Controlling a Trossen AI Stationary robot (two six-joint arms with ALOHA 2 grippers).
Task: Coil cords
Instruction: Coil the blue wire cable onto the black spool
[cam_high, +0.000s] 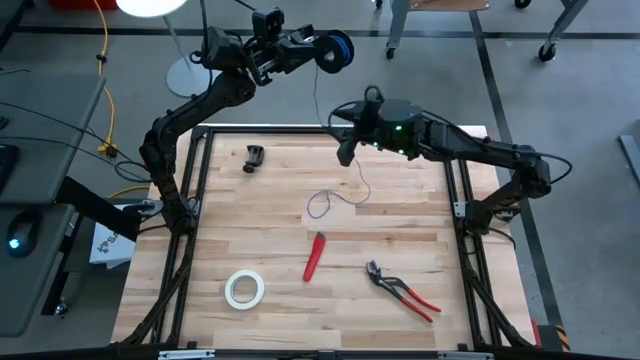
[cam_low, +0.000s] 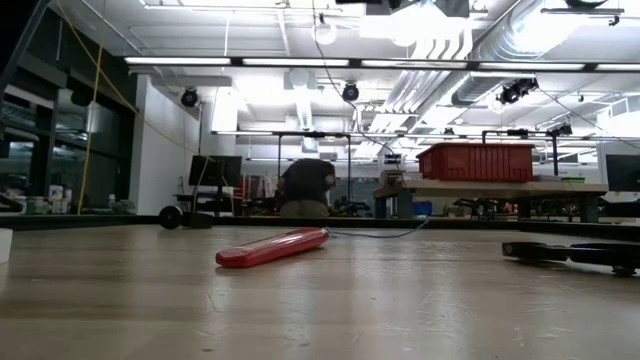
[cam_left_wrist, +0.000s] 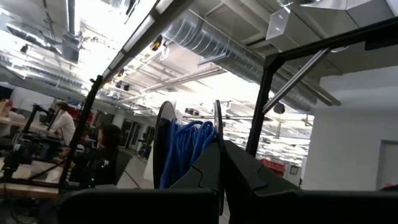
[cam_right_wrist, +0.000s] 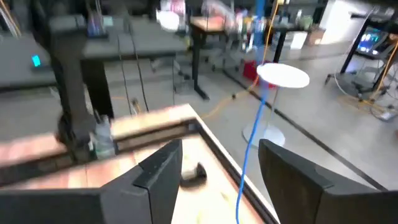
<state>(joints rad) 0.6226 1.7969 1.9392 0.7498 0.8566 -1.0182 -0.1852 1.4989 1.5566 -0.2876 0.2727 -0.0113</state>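
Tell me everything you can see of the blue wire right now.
The blue wire is very thin and floppy. Part of it is wound on the spool that the shut left gripper holds up beyond the table's far edge. From there a strand hangs down, passing between the open fingers of the right gripper without visibly being pinched. Its free end lies on the wooden table in a loose loop near the middle, just beyond the red-handled tool, not touching it.
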